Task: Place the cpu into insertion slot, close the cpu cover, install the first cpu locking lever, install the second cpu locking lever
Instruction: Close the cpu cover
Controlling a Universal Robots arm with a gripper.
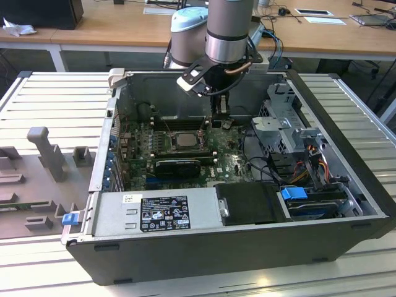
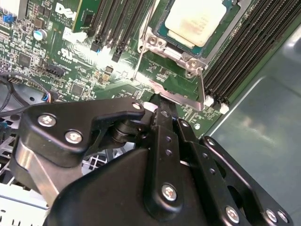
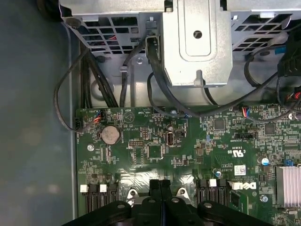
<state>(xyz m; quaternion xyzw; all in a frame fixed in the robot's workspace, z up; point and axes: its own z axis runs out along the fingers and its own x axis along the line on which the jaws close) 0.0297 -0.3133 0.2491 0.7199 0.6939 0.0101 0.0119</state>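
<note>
**Tool.** In the first wrist view the two fingers of the tool (image 3: 161,183) meet along a single seam with no gap, so the tool is closed. The second wrist view shows the tool (image 2: 160,100) with its tips at the free edge of the raised cpu cover. Whether the tips pinch the cover or only touch it cannot be determined.

**CPU assembly.** The second wrist view shows the cpu (image 2: 197,21) seated in the insertion slot (image 2: 165,36). The cpu cover (image 2: 195,61) stands open. The side arms of the cover run from its hinge to the bar at the fingertips. Black memory slots (image 2: 244,56) flank the socket on both sides.

**Overall position.** The exterior view shows the arm reaching down into the open computer case (image 1: 185,247), which lies on a slatted metal tabletop (image 1: 49,93). The tool (image 1: 219,117) is just beside the cpu (image 1: 184,140), toward the exterior view's right.

**Surroundings.** The first wrist view looks away from the socket. It shows a coin cell (image 3: 111,134) on the green board and a metal drive cage (image 3: 197,42) with black cables beyond the board's edge.
</note>
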